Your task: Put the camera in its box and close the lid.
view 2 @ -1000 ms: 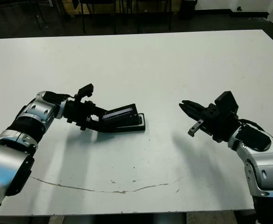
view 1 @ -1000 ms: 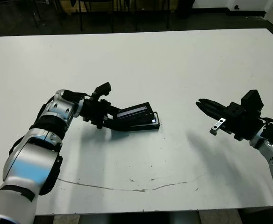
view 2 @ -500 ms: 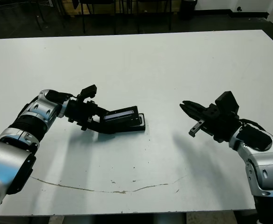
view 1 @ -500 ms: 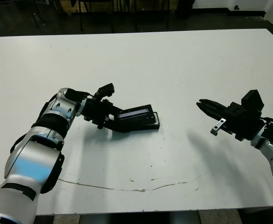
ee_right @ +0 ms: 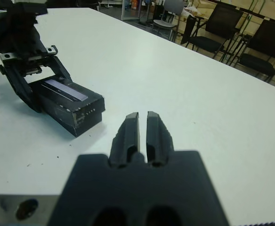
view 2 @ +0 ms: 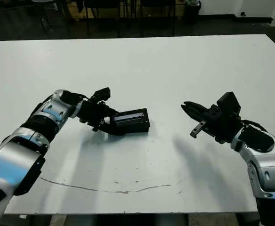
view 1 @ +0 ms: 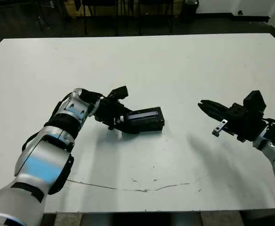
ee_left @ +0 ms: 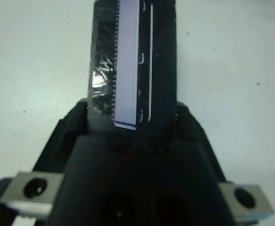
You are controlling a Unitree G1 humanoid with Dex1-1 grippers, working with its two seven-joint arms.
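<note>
White table (view 1: 184, 70) fills most of the head views, with dark chairs (ee_right: 231, 28) beyond its far edge. Left of centre on it the lid (view 1: 145, 115) sits flat on the box (view 2: 136, 126), its pale strip facing up and running lengthwise; together they read as one closed black block resting on the surface, and only the black outer wall of the box shows below the lid. Whatever the box holds is hidden, so the camera cannot be located.

At the block's left end is the left gripper (view 1: 120, 121), reaching in from the robot's left. Its fingers (ee_right: 31, 96) straddle that end, one on each long side, narrowed onto the block; in the left wrist view the strip runs straight away from between them.

Well apart, over bare table on the right, the right gripper (view 2: 188, 107) hangs clear of the surface, pointing toward the block. Its fingers (ee_right: 130, 132) are nearly together with only a thin slit between them, holding nothing
</note>
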